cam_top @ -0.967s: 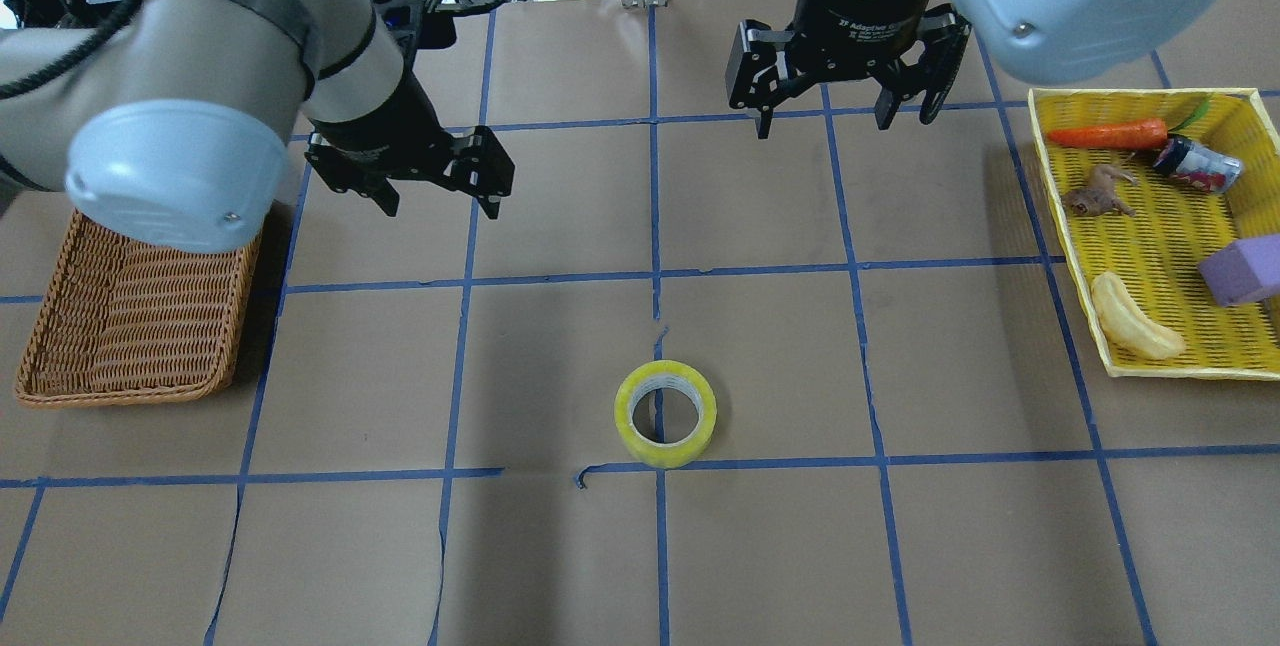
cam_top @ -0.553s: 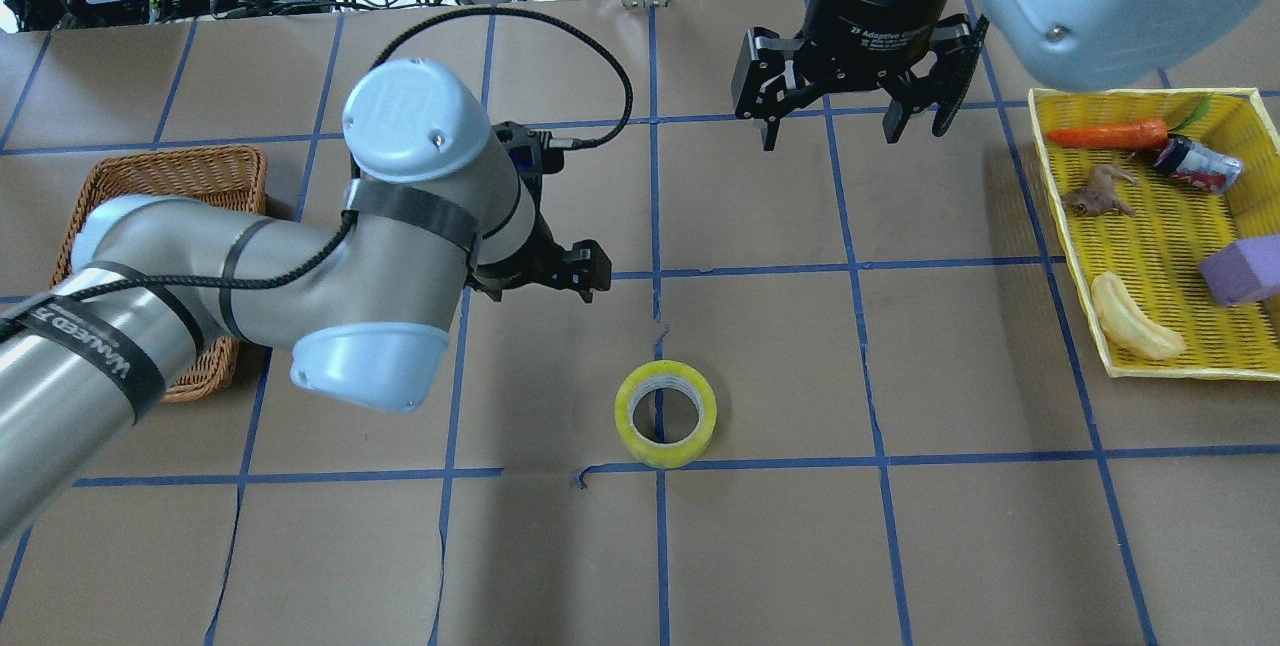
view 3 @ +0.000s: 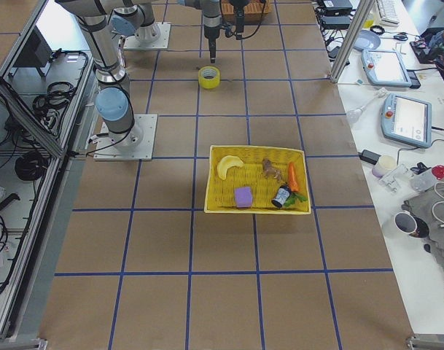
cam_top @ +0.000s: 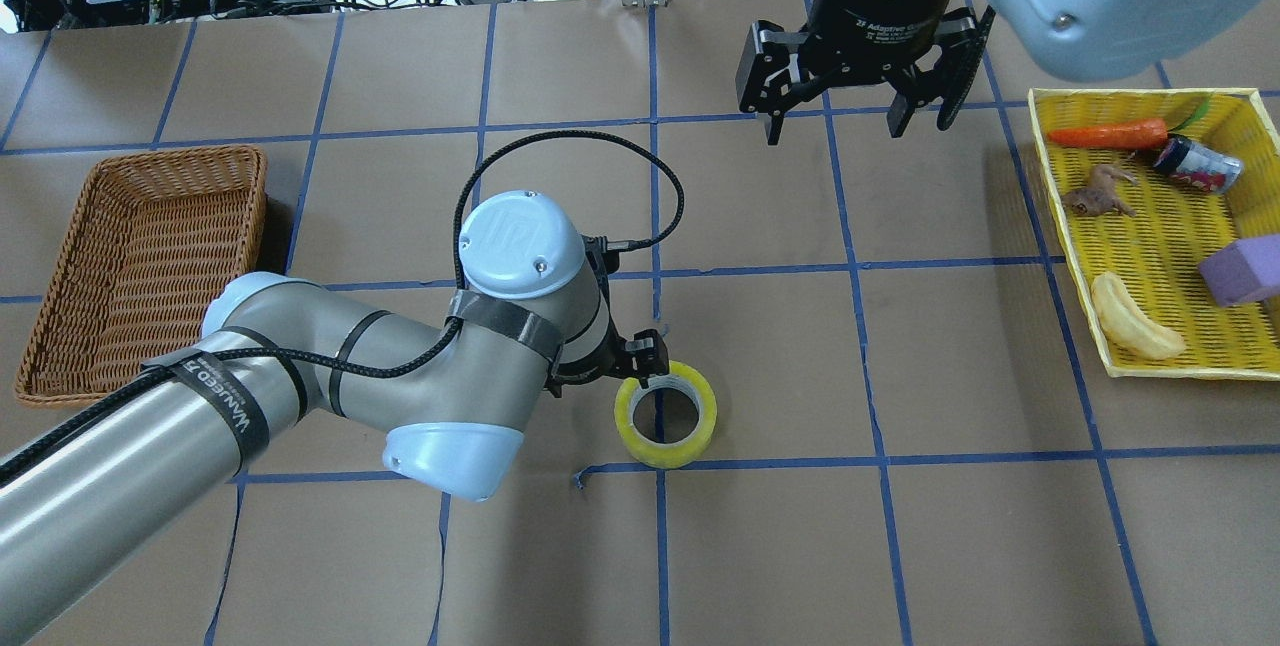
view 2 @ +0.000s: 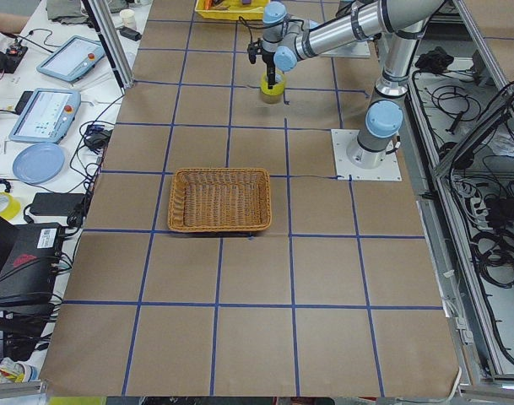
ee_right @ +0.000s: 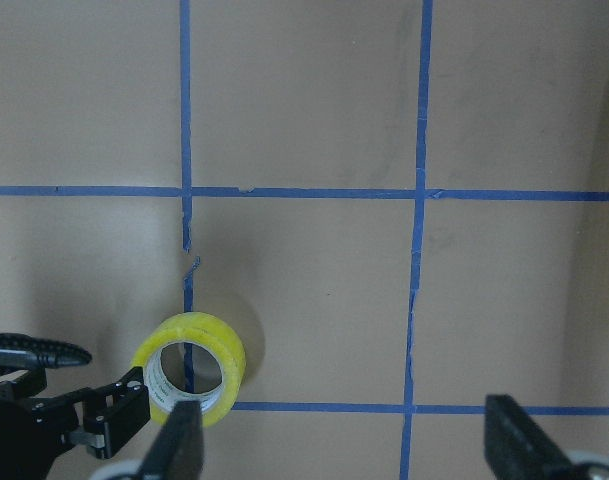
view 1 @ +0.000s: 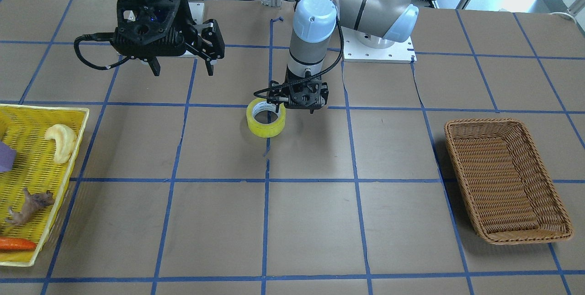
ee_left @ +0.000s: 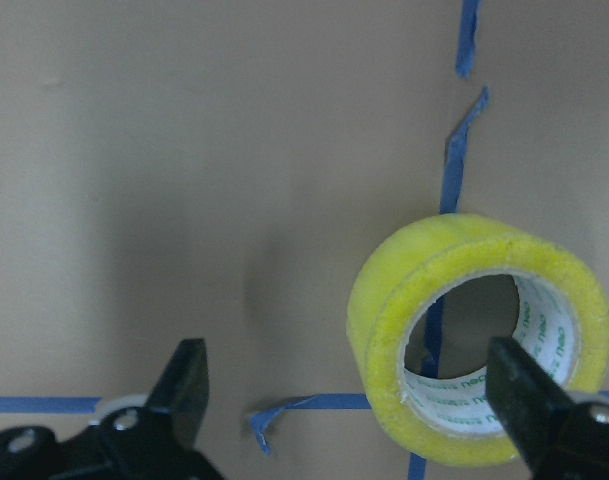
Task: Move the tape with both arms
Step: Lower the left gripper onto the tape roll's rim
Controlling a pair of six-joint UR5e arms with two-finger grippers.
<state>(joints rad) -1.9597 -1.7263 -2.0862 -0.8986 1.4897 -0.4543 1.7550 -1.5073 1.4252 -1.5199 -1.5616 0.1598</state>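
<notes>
The tape (cam_top: 665,413) lies flat on the brown table near the middle; it also shows in the front view (view 1: 266,118) and the right wrist view (ee_right: 190,368). My left gripper (cam_top: 640,358) is open and low at the tape's robot-left rim, mostly hidden under its wrist. In the left wrist view the tape (ee_left: 481,340) sits at the right, with one fingertip (ee_left: 524,390) in front of its hole and the other fingertip (ee_left: 184,380) on bare table. My right gripper (cam_top: 835,131) is open and empty, high above the far table (view 1: 183,72).
A brown wicker basket (cam_top: 140,266) stands at the left. A yellow tray (cam_top: 1160,236) at the right holds a carrot (cam_top: 1108,134), a toy animal, a small bottle, a purple block (cam_top: 1240,269) and a banana toy (cam_top: 1130,326). Blue tape lines grid the table.
My left arm has swung from beside the wicker basket toward the middle and come down at the tape. My right gripper has stayed open and shifted only slightly.
</notes>
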